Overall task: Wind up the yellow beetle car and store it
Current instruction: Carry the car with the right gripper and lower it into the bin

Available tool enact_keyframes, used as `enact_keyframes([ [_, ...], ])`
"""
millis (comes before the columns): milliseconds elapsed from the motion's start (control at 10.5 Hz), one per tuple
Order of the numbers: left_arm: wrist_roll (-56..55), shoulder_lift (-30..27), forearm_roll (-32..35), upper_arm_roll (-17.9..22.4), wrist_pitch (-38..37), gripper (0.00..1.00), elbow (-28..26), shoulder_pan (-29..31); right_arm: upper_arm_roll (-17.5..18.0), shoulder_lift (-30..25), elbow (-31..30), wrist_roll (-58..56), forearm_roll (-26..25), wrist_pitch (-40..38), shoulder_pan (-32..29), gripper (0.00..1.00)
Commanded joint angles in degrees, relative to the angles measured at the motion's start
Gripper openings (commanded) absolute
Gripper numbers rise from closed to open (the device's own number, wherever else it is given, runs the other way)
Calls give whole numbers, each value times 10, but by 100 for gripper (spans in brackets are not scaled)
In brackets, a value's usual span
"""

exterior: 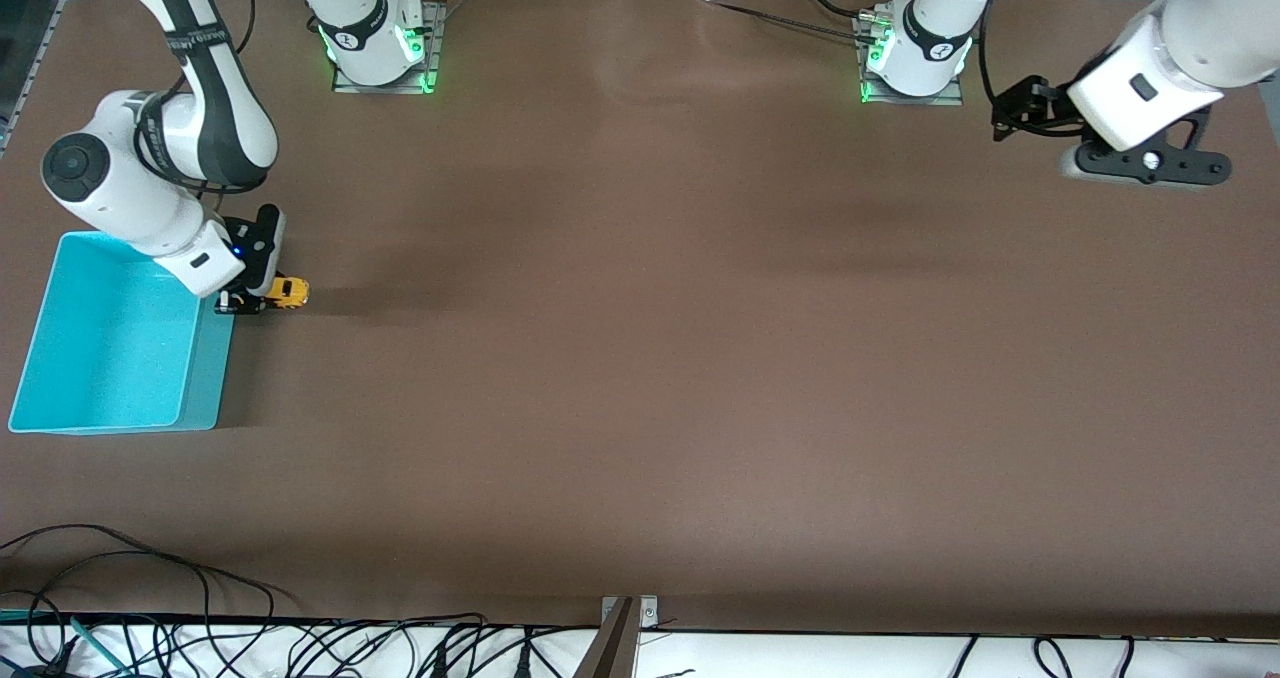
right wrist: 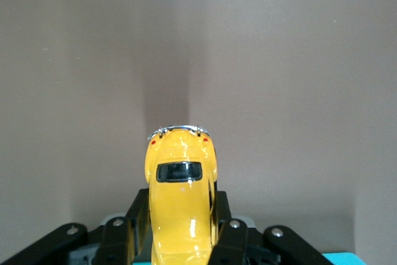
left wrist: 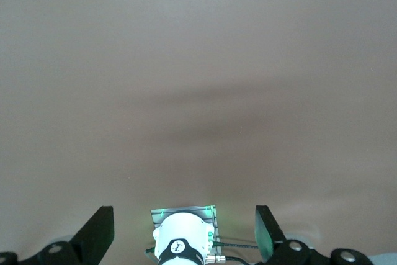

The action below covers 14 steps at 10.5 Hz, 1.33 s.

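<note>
White arms with black joints (green-lit bases), black fingers (right wrist: 232, 240).

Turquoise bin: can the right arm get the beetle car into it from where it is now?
Probably yes. The right gripper is shut on the yellow beetle car right beside the turquoise bin, whose open top has nothing in the way.

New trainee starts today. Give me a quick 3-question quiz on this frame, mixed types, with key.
1. True or false: the right pincer is shut on the toy car.
2. Multiple choice: the car is (A) inside the turquoise bin, (B) beside the bin, outside it, (C) at the table's middle.
3. Short answer: which arm waits, and how does its pincer stand?

Key:
1. True; the fingers clamp the car's sides.
2. B.
3. The left arm; the left pincer is open, over bare table near its own base.
</note>
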Motion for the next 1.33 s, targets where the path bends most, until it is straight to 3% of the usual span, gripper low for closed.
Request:
enact_keyframes([
  [0, 19, -7, 3, -13, -12, 100, 7, 2, 4, -39, 5, -77, -7, -63, -14, 0],
  [285, 20, -2, 0, -9, -8, 100, 33, 3, 3, -43, 20, -224, -17, -73, -79, 0],
  [569, 30, -9, 10, -5, -8, 100, 50, 25, 4, -8, 58, -357, -47, -74, -154, 0],
  [949, 30, 5, 15, -2, 30, 100, 61, 28, 5, 101, 132, -533, -44, -67, -231, 0],
  [1234, 30, 4, 15, -4, 6, 100, 53, 28, 17, 175, 183, -598, -40, -61, -267, 0],
])
